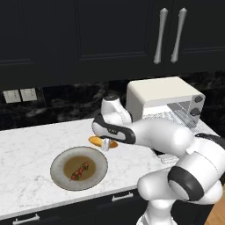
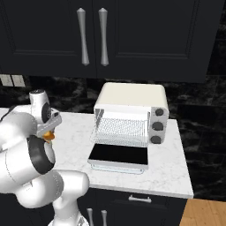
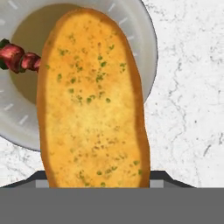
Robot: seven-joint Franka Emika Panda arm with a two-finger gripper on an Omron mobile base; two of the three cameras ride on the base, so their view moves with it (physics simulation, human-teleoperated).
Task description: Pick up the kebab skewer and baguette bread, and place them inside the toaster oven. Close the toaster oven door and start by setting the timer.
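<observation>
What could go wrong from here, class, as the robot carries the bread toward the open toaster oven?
1. The baguette bread sticks far out of the gripper, so it might slip or twist.
2. It might catch the toaster oven frame or wire rack.
3. The kebab skewer remains on the plate.

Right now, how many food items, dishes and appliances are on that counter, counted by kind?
Food: 2, the baguette bread held in the end effector and the kebab skewer.
Dishes: 1, the plate under the skewer.
Appliances: 1, the toaster oven, its door open.
Total: 4
</observation>
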